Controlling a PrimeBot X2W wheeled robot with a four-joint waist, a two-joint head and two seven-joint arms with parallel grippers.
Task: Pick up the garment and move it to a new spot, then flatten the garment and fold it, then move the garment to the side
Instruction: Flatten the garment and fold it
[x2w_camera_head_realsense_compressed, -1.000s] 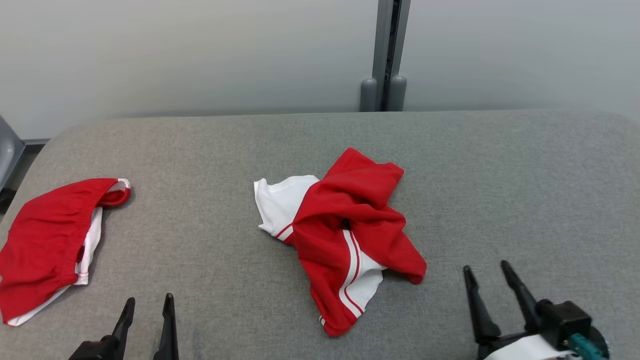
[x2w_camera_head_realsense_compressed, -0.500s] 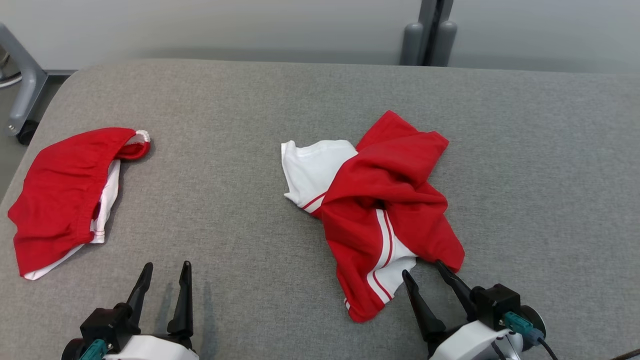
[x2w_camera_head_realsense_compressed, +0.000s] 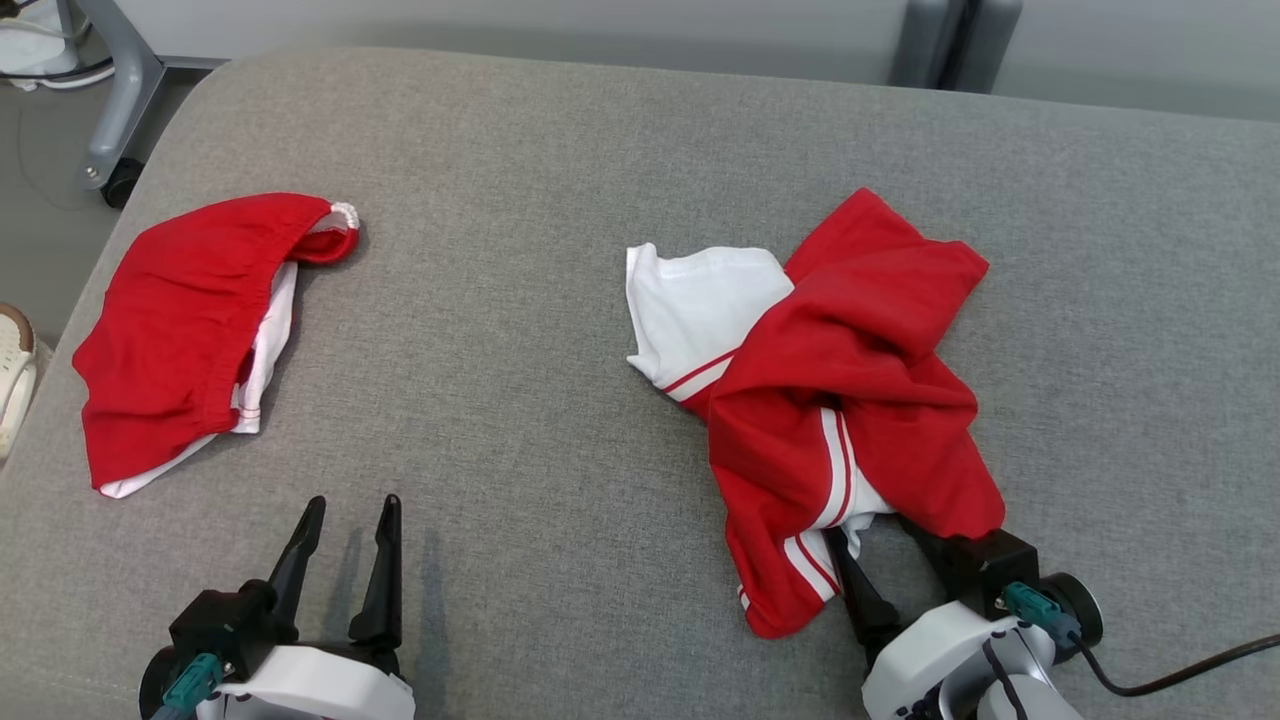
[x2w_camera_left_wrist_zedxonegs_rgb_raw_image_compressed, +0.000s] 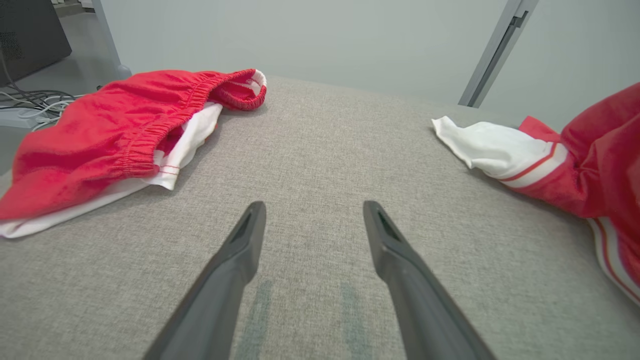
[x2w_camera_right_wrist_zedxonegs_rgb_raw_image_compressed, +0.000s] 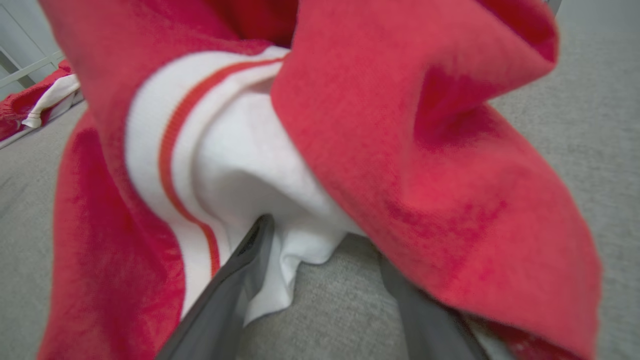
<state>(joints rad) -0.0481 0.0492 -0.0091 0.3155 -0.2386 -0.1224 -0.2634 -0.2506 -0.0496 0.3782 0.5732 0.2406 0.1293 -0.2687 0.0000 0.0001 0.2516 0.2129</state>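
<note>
I find no words, labels, brand names, numbers or signs that can be read. The garment (x2w_camera_head_realsense_compressed: 850, 400) before me is plain red and white cloth with stripes. The second garment (x2w_camera_head_realsense_compressed: 190, 320), near the left edge of the grey surface (x2w_camera_head_realsense_compressed: 520, 400), bears no lettering either.

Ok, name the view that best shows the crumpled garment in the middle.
Head view: the whole garment shows, crumpled. The left wrist view catches its white end and some red at the right edge; the right wrist view gives a blurred close-up of its near folds.
</note>
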